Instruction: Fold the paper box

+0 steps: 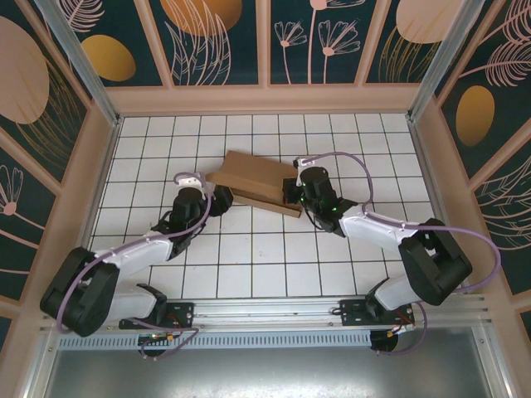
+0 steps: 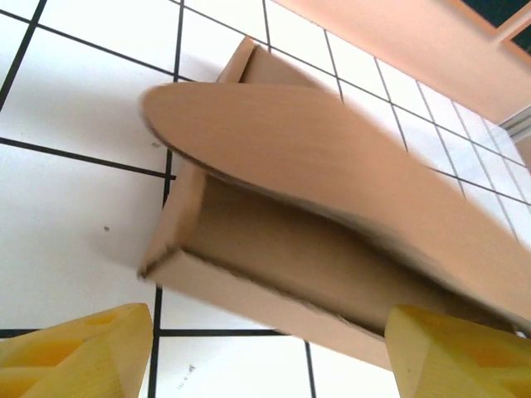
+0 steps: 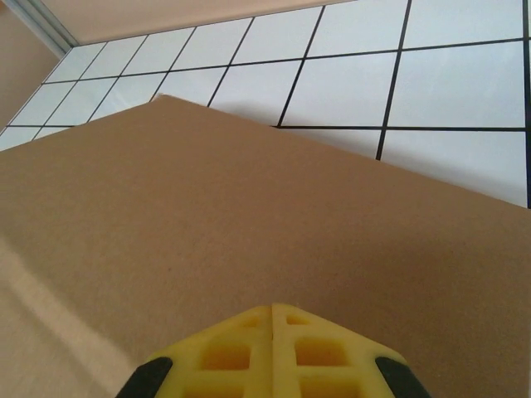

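Note:
The brown cardboard paper box (image 1: pixel 255 181) lies mid-table, its lid partly lifted over the tray. In the left wrist view the paper box (image 2: pixel 274 249) shows an open end, with a rounded flap (image 2: pixel 282 141) hanging over its low front wall. My left gripper (image 1: pixel 218 200) is at the box's left end; that left gripper (image 2: pixel 264 325) is open, its yellow fingers (image 2: pixel 79 352) either side of the front wall without touching it. My right gripper (image 1: pixel 293 193) is at the box's right end. This right gripper (image 3: pixel 272 308) is shut, tips against the lid (image 3: pixel 249 224).
The white tiled table (image 1: pixel 249 265) is fenced by beige walls (image 1: pixel 265 98) on three sides. A metal rail (image 1: pixel 274 315) carrying both arm bases runs along the near edge. Bare tiles surround the box.

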Tool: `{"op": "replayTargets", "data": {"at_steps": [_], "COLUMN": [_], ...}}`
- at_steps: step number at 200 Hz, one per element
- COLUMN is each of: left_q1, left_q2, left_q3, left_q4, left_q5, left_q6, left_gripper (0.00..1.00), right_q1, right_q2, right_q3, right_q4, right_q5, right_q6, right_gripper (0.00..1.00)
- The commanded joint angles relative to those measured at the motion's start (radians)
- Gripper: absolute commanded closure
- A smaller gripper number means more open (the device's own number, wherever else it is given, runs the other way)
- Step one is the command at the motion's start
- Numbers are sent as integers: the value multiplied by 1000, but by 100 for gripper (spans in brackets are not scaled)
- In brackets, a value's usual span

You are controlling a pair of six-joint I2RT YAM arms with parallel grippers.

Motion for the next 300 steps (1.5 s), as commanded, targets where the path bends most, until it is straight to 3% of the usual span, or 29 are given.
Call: {"op": "replayTargets", "data": {"at_steps": [1, 18, 44, 69, 99, 149, 196, 215, 240, 300], "left_q1": [-4, -4, -3, -3, -1, 46, 135, 137, 164, 195], "left_q2": [-70, -125, -233, -301, -318, 50, 390, 451, 505, 546], "left_q3": [-9, -10, -12, 86, 170, 503, 706, 729, 745, 742], "left_q4": [-134, -214, -329, -455, -417, -449, -460, -470, -511, -515], "left_q5": [39, 41, -44, -98, -81, -62, 72, 90, 72, 367], "left_q6": [-44, -61, -117, -46, 70, 184, 219, 244, 249, 161], "left_gripper": [25, 25, 23, 2, 1, 8, 28, 29, 21, 25], "right_q1": [-14, -24, -40, -44, -44, -45, -57, -59, -61, -87], "right_q2": [24, 34, 55, 85, 124, 208, 212, 204, 204, 214], "right_q3": [39, 44, 57, 67, 44, 11, 17, 26, 40, 85], "right_q4": [-28, -28, -33, -62, -69, -93, -120, -126, -136, -169], "right_q5": [-26, -48, -68, -114, -136, -136, -119, -136, -143, -165], "right_q6": [0, -1, -11, -43, -68, -107, -126, -125, -123, -131], "right_gripper": [100, 100, 97, 95, 94, 94, 94, 93, 92, 92]}}
